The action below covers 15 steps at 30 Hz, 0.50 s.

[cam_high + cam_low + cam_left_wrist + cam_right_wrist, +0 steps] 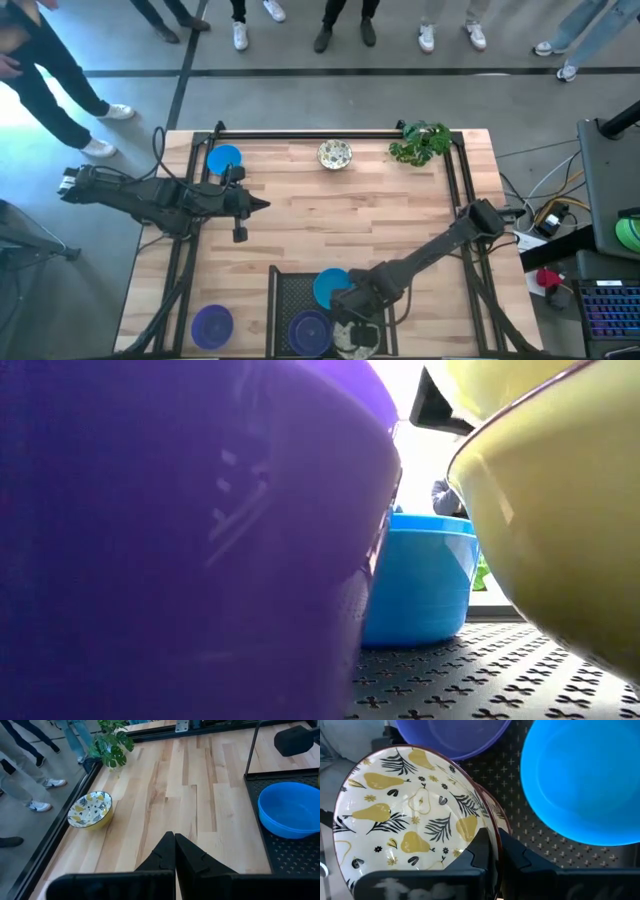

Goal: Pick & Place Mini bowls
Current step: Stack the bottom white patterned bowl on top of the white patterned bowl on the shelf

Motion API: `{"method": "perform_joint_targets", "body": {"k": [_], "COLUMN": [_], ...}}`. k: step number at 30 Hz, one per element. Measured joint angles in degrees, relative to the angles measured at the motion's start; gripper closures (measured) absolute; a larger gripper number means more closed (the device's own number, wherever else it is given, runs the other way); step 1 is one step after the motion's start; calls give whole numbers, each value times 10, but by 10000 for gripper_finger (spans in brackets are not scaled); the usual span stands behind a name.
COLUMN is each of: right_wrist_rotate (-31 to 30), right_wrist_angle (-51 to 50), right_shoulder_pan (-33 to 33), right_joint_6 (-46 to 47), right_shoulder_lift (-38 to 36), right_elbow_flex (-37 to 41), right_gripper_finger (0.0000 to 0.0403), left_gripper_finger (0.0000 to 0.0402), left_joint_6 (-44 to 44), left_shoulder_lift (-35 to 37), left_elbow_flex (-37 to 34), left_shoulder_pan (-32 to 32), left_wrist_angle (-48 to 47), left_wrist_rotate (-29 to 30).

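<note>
My right gripper [492, 842] is over the black mesh tray [290, 290] at the near edge, shut on a cream bowl with a pear and leaf pattern [405, 815]. Beside that bowl, a blue bowl [330, 287] and a purple bowl [308, 330] sit on their bases in the tray. On the bare wood stand a blue bowl [224, 158] at the far left, a patterned bowl [335, 154] at the far middle and a purple bowl [212, 323] at the near left. My left gripper [262, 205] hovers shut over the left half of the table, holding nothing. My right gripper pinches the patterned bowl's rim [490, 822], one finger inside the bowl and one outside its wall. The fingers come steeply from above. In the low view the bowl [560, 490] hangs tilted over a second patterned bowl in the tray; whether any part of it touches the tray I cannot tell.
A leafy green plant [420, 143] stands at the far right corner. A black frame rail [310, 133] runs along the table's far edge and down both sides. People's legs and shoes show beyond the far edge. Bare wood lies in the middle of the table.
</note>
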State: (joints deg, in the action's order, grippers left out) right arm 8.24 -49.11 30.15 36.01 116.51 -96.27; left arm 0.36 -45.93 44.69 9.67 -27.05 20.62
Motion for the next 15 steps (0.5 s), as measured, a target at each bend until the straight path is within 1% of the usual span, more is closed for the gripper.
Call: {"method": "perform_joint_targets", "body": {"k": [15], "right_wrist_rotate": [-22], "right_wrist_angle": [3], "right_shoulder_pan": [6], "right_joint_6": [0], "right_shoulder_lift": [-1], "right_elbow_flex": [12], "right_gripper_finger": [391], "left_gripper_finger": [402], "left_joint_6": [0], "left_shoulder_lift": [0], "left_elbow_flex": [0], "left_shoulder_pan": [0], "left_wrist_angle": [0], "left_wrist_rotate": [0]}}
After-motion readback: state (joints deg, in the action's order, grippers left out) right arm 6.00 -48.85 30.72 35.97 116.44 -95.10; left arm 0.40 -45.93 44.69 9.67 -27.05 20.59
